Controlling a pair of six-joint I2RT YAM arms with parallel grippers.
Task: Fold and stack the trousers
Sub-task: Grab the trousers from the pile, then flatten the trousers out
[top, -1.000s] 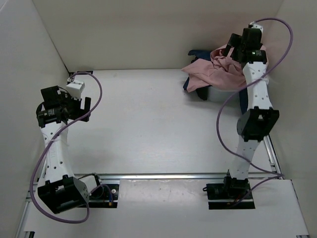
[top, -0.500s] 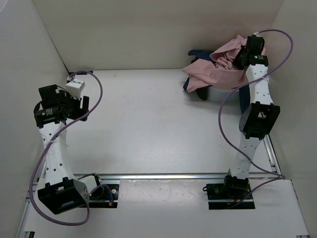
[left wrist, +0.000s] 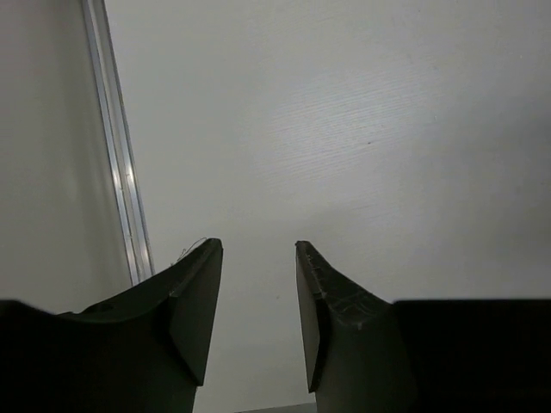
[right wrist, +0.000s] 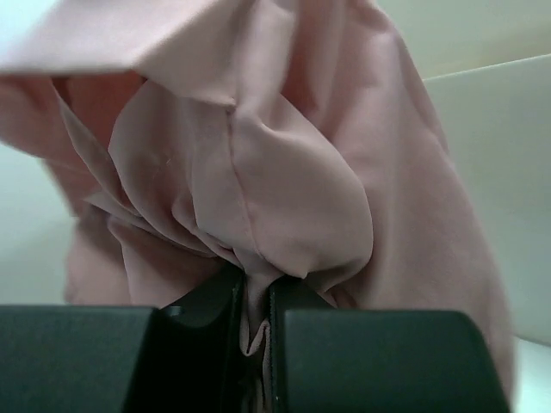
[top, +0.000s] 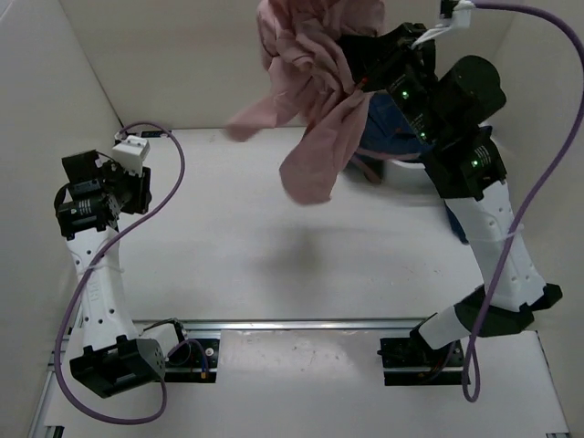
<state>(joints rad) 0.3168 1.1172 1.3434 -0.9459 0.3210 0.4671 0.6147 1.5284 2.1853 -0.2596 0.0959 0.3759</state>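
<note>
Trousers hang bunched in the air over the table's far side, right gripper clamped on a fold, left gripper at left, fingers apart, empty; spreading, folding, stacking seemingly all undone.

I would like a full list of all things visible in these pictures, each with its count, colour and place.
trousers: one, dusty pink, bunched, hanging in the air over the far part of the table
cloth: count unclear, dark blue, far right, partly hidden behind the right arm
table: one, white, under both arms
rail: one, silver, along the near edge
cables: two, purple, one looping along each arm
left gripper: one, black, open and empty, over the table's left side
right gripper: one, black, shut on the trousers, high up
</note>
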